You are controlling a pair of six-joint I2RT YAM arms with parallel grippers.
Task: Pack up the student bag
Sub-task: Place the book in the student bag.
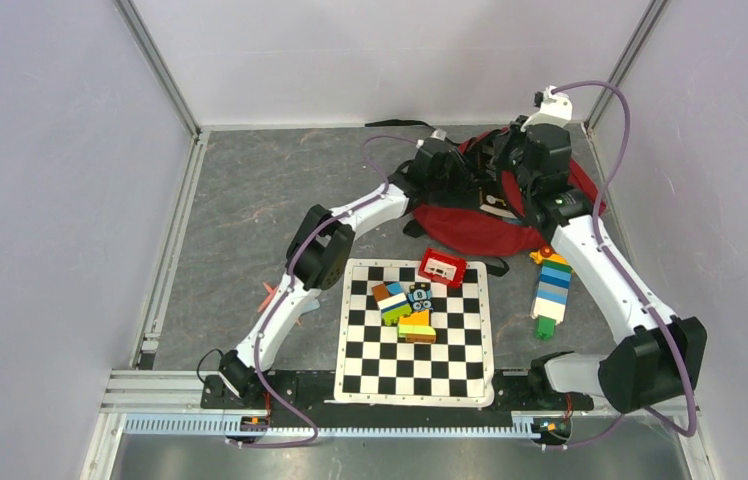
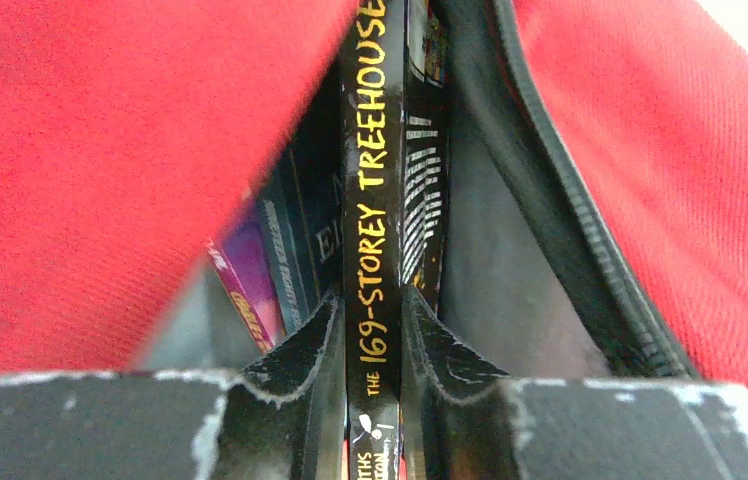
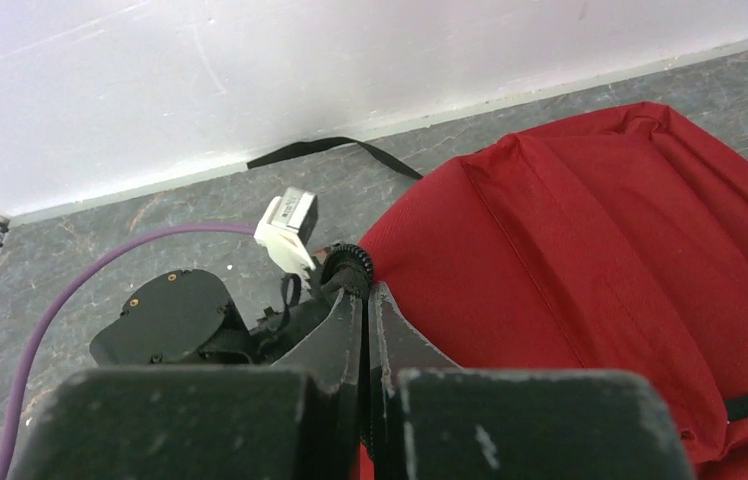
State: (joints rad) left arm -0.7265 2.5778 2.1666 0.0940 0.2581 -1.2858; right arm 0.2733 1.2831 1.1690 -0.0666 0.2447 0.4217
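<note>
Left wrist: left gripper [image 2: 371, 302] pinches book [image 2: 371, 150] inside student bag [image 2: 100, 130]; right gripper [image 3: 363, 296] clamps rim [image 3: 348, 266], whose slipping would block entry.

grey table [image 1: 250, 200]: student bag [image 1: 462, 228], checkered mat [image 1: 370, 372] (block tower [image 1: 552, 290] beside)

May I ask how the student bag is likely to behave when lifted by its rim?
Probably floppy: the student bag folds around the book. Its rim likely lifts alone where the right gripper pinches it. Its weave seems unlikely to slip.
</note>
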